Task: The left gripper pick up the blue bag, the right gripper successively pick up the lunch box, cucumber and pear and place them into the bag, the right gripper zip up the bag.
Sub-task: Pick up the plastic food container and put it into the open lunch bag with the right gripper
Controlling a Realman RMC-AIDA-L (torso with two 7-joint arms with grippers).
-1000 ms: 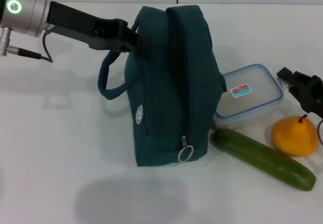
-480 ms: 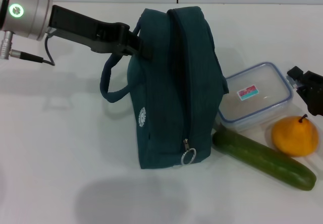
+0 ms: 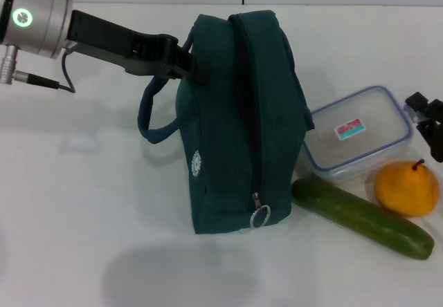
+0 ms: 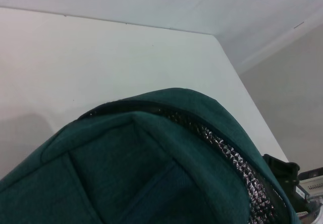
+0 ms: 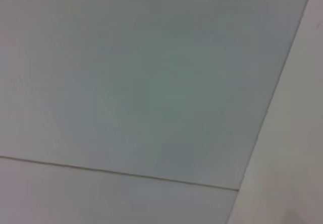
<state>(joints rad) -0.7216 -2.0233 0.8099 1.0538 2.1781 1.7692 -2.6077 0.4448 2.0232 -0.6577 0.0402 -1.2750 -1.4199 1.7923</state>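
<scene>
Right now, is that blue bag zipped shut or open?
Open. The blue bag stands upright, its zipper pull low at one end, and the left wrist view shows silvery lining through the gap.

1. The bag (image 3: 239, 120) stands upright near the middle of the bench (image 3: 76, 210), its zip pull toward the front edge.
2. The left claw (image 3: 181, 57) meets the bag's upper rear left side, its arm reaching in from the bench's left edge.
3. The lunch box (image 3: 358, 133) lies just right of the bag, touching its side.
4. The cucumber (image 3: 361, 216) lies in front of the lunch box, slanting toward the front right corner.
5. The pear (image 3: 407, 188) sits by the right edge, between lunch box and cucumber.
6. The right claw (image 3: 430, 122) is at the right edge, beside the lunch box and behind the pear.
</scene>
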